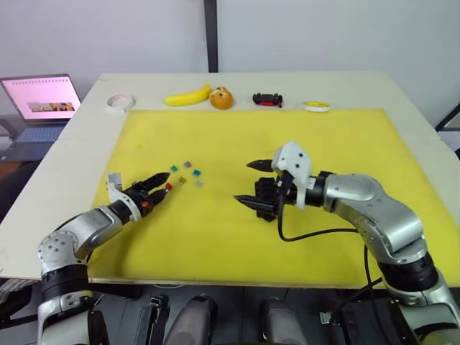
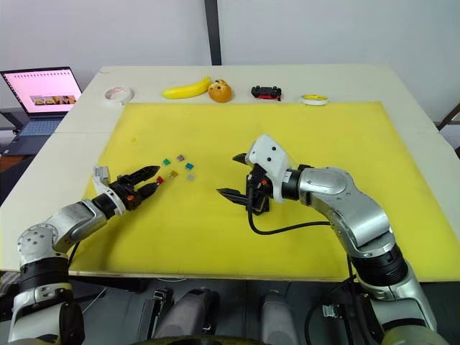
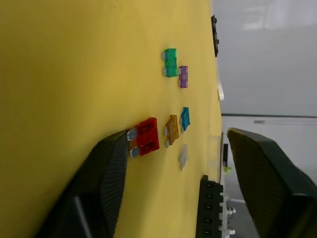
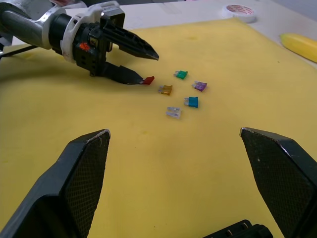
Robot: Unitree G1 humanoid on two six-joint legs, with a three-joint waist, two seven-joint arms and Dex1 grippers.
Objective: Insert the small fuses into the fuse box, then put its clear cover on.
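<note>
1. The small fuses [image 4: 179,92] lie loose on the yellow mat [image 1: 215,237], left of its middle, in a tight cluster: green [image 4: 181,75], purple [image 4: 199,86], teal [image 4: 191,101], orange [image 4: 165,89], grey [image 4: 173,112] and red [image 4: 147,80].
2. In the left wrist view each fuse lies flat, its two metal blades pointing the same way, roughly toward 9 o'clock in that picture; the red fuse's [image 3: 147,136] long axis runs from blades to body across the mat.
3. The left gripper [image 1: 159,182] is spread moderately wide and holds nothing. Its lower finger [image 4: 121,74] tip sits at the red fuse, touching or just beside its blade end; the upper finger stands above the mat.
4. From the left gripper, seen from the head, the other five fuses spread toward 1 to 2 o'clock, just past the fingertips.
5. The fuse box [image 3: 212,210] lies on the mat near the centre, to the right of the fuses. In the left wrist view its long axis runs parallel to the row of fuses, slots facing up.
6. The right gripper [image 2: 233,175] is opened wide and empty, hanging over the fuse box with one finger toward 12 o'clock and the other toward 6. The box [image 1: 265,192] lies under and between these fingers, partly hidden by the wrist.
7. The fuses lie at about 9 o'clock from the right gripper, well apart from it.
8. I cannot make out the clear cover.
</note>
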